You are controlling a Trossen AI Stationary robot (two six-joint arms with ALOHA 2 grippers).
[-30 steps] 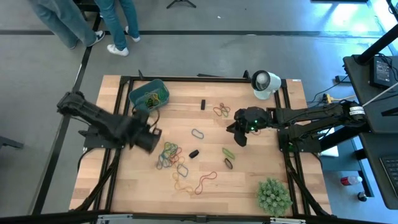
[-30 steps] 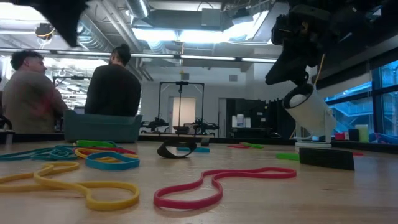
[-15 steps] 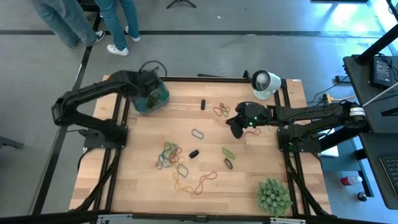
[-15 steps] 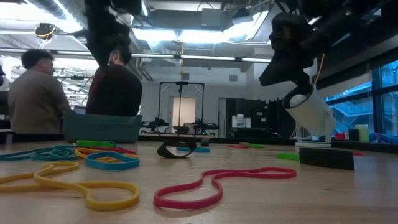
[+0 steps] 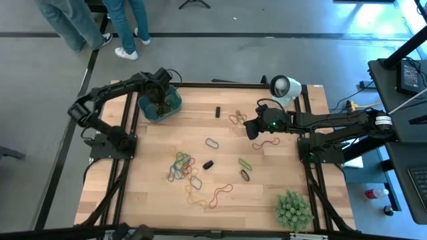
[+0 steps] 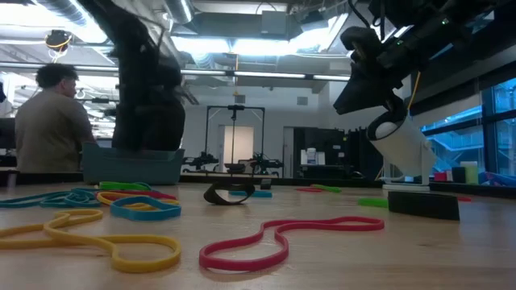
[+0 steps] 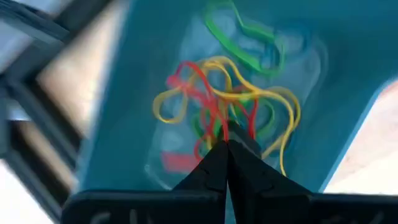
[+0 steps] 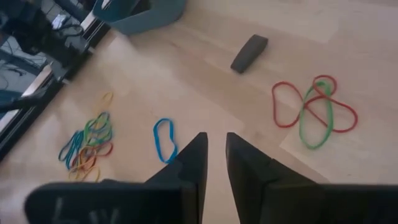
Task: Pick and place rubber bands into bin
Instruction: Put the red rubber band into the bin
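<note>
The teal bin (image 5: 160,103) stands at the table's far left corner, and red, yellow and green rubber bands (image 7: 224,93) lie in it. My left gripper (image 5: 159,100) (image 7: 227,144) is over the bin, pointing down into it, shut on a red band. My right gripper (image 5: 251,131) (image 8: 215,140) hovers above the table's right half, its fingers a narrow gap apart with nothing between them. Below it lie a blue band (image 8: 164,138) and a red-and-green tangle (image 8: 314,109). A colourful pile of bands (image 5: 181,167) lies mid-table. In the low view the left arm (image 6: 145,89) rises behind the bin (image 6: 129,165). My left gripper pinches a red rubber band (image 7: 219,126) between its shut fingertips, coming from above and pointing down into the bin. The band's strands run from the fingertips down among the yellow and green bands on the bin floor.
Loose bands lie about: red (image 5: 267,143), green (image 5: 245,163), dark (image 5: 245,175), red (image 5: 221,193), yellow (image 5: 195,197). A black block (image 5: 217,111), a white cup-like object (image 5: 283,89) and a spiky green ball (image 5: 293,208) are also on the table. People stand beyond the far edge.
My left arm swung from beside the band pile at mid-table to the far left corner and came down over the bin. My right gripper moved a little toward the far edge, and a red band now shows on the table where it stood.
</note>
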